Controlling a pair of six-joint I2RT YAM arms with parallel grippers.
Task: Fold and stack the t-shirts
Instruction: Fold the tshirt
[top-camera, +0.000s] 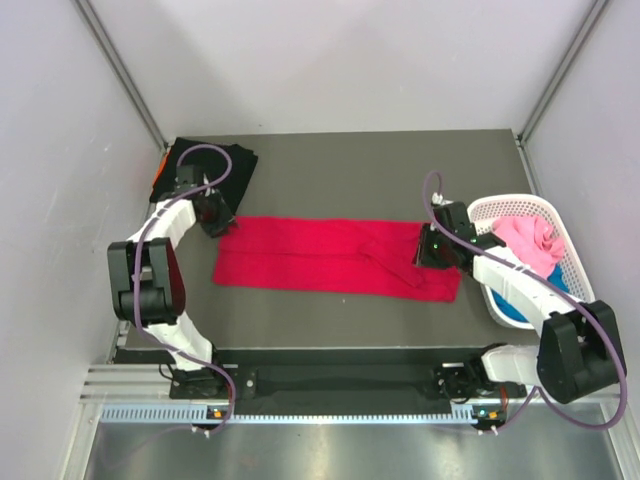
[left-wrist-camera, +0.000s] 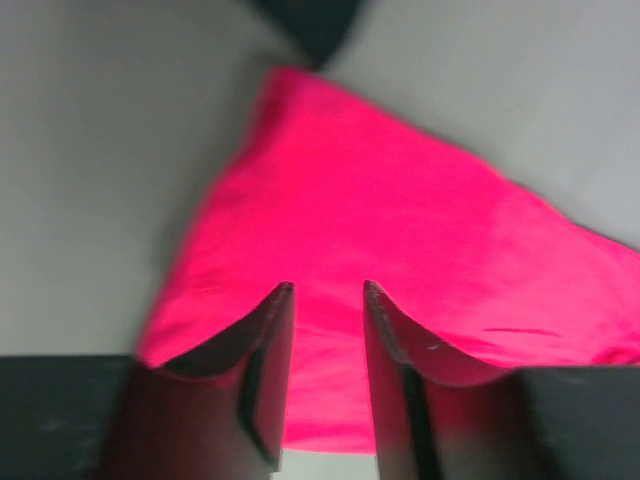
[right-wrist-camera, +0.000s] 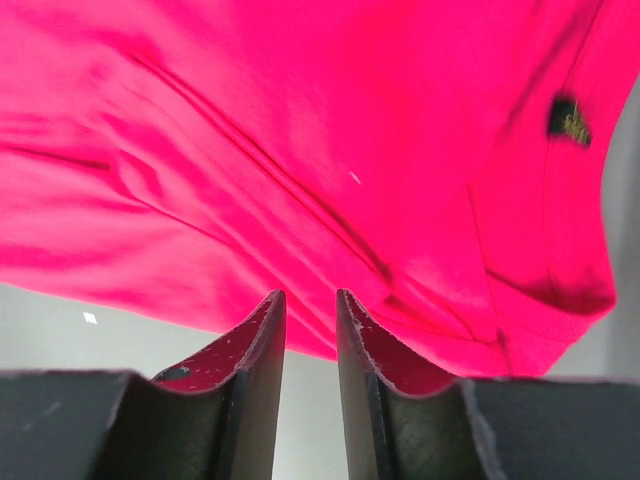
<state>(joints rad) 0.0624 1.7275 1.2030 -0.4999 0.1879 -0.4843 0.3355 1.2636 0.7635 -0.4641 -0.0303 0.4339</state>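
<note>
**Soft and light: pinch at the ends**

The bright red soft cloth t-shirt (top-camera: 330, 255), folded into a long band, lies left to right across the middle of the table (top-camera: 350, 160). The left gripper (left-wrist-camera: 325, 290) hangs over its far left corner, the right gripper (right-wrist-camera: 310, 297) over its right end. Each has its fingers slightly apart with nothing between them. The cloth looks limp, so pinch every layer at the end corners or it will likely sag open.
</note>
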